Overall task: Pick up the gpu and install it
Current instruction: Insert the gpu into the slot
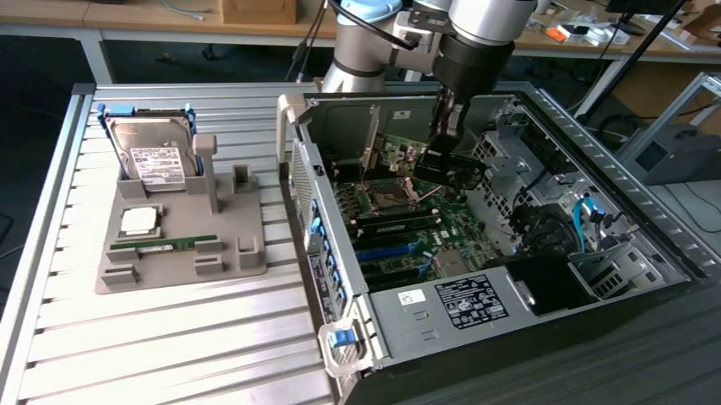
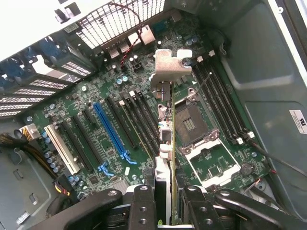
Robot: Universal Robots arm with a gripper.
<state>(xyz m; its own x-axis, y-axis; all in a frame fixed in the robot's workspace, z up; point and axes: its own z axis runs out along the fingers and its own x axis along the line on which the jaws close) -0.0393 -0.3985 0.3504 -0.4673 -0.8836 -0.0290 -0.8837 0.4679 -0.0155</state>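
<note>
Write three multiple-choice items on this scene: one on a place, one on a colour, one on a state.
1. Where is the gpu?
A. flat on the table
B. inside the open computer case, above the motherboard
C. on the grey tray

2. The long slot amid the black ones is:
A. red
B. blue
C. yellow

3. The gripper is:
A. open, empty
B. shut on a cable
C. shut on the gpu

Key:
1. B, the exterior view shows the card hanging over the board within the case walls.
2. B, the wrist view shows it blue.
3. C, the card's edge sits clamped between the fingers.
</note>
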